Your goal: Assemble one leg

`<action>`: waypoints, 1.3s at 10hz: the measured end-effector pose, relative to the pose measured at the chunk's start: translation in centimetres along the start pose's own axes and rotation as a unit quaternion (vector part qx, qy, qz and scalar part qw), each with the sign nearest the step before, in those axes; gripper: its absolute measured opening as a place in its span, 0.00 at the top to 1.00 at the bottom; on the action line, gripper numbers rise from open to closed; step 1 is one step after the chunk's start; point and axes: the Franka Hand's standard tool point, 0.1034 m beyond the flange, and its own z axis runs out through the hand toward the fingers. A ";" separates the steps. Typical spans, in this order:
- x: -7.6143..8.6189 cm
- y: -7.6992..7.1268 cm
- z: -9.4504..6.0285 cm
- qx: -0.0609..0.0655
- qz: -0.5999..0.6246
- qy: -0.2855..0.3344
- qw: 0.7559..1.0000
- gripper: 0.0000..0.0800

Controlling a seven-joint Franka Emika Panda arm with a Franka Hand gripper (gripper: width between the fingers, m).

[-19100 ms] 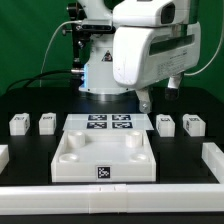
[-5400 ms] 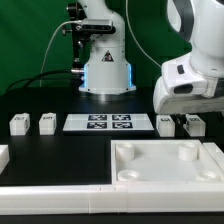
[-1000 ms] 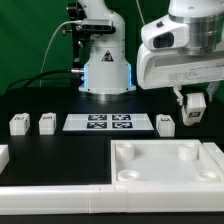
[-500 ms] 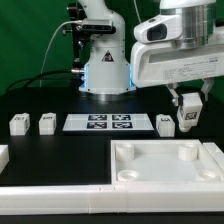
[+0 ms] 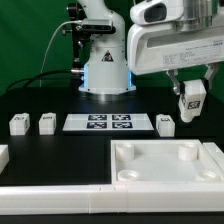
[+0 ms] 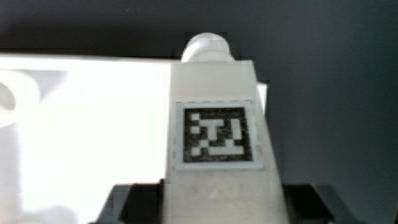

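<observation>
My gripper (image 5: pixel 190 97) is shut on a white leg (image 5: pixel 192 100), a small post with a black-and-white tag, and holds it in the air at the exterior view's right, above and behind the panel (image 5: pixel 160 172). In the wrist view the leg (image 6: pixel 221 110) stands between my dark fingers (image 6: pixel 135 200), tag facing the camera, with the white panel (image 6: pixel 80 120) behind it. Three more legs lie on the black table: two at the left (image 5: pixel 18 124) (image 5: pixel 46 122) and one right of the marker board (image 5: pixel 165 123).
The marker board (image 5: pixel 109 123) lies at the table's middle. The large white panel with corner sockets fills the front right. White rails (image 5: pixel 60 197) run along the front edge and a white block (image 5: pixel 3 155) sits at the left edge. The robot base (image 5: pixel 105 65) stands behind.
My gripper has risen with the leg in it, lifting it off the table at the right. Much earlier the panel was slid from the middle to the front right.
</observation>
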 end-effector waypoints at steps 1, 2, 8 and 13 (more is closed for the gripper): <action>-0.1 0.1 0.3 -0.001 0.000 0.010 1.000 0.63; 0.0 0.2 0.3 -0.002 0.000 0.017 1.000 0.63; 2.3 2.1 0.8 -0.023 -0.042 0.209 0.977 0.63; 3.0 1.8 1.1 -0.021 -0.044 0.208 0.977 0.63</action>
